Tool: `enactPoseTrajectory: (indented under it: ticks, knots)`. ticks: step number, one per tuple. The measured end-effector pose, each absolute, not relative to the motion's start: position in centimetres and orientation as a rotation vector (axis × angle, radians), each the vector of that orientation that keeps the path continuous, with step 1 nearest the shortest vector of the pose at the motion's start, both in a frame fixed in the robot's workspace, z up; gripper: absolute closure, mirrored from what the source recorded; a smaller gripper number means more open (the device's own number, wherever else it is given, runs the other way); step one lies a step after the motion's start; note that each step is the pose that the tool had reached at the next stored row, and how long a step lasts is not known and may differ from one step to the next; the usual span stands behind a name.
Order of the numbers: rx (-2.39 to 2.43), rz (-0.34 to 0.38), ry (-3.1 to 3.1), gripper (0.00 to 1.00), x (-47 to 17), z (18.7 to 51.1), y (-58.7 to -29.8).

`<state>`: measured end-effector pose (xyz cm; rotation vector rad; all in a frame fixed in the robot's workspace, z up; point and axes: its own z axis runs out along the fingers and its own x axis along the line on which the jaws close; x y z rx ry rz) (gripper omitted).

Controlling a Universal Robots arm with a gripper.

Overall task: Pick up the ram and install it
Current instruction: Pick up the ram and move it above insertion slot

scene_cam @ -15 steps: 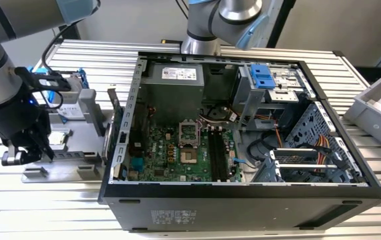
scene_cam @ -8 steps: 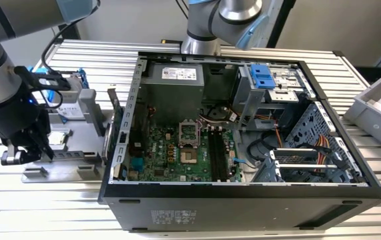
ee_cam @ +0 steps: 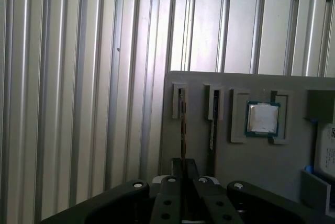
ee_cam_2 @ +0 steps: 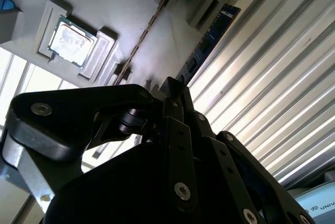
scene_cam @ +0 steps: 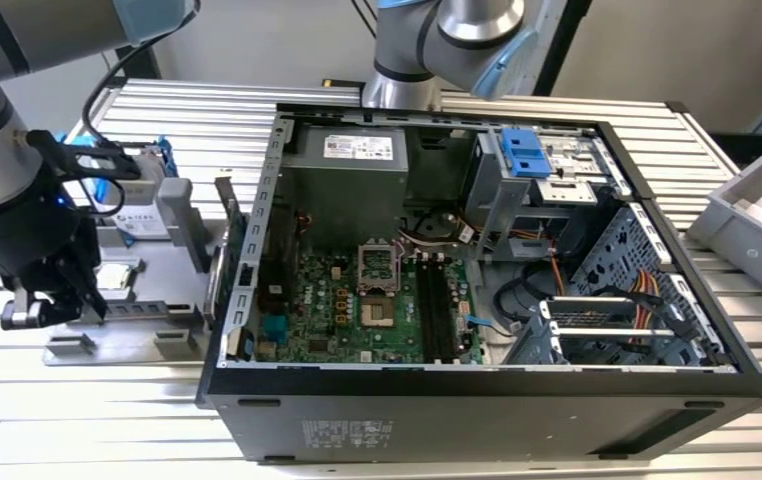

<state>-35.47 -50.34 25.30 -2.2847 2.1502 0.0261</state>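
Grey tray point(ee_cam: 251, 166), tool point(ee_cam: 182, 162) pinching ram point(ee_cam_2: 208, 43) edge, open table point(ee_cam: 78, 103) beside

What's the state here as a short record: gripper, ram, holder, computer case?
gripper: shut on the ram's end, low over the holder
ram: on edge above a holder slot, the one farther from the CPU chip
second stick: in the neighbouring slot
CPU chip: in its holder recess
holder: grey, on the slatted table
computer case: open, motherboard exposed, to the exterior view's right of the holder
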Motion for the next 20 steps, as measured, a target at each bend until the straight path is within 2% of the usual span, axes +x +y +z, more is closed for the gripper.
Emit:
enactPoseTrajectory:
  ticks: [20]
  knots:
    - [-2.285,0.026,2.150,1.00,-35.47,26.17,-50.33]
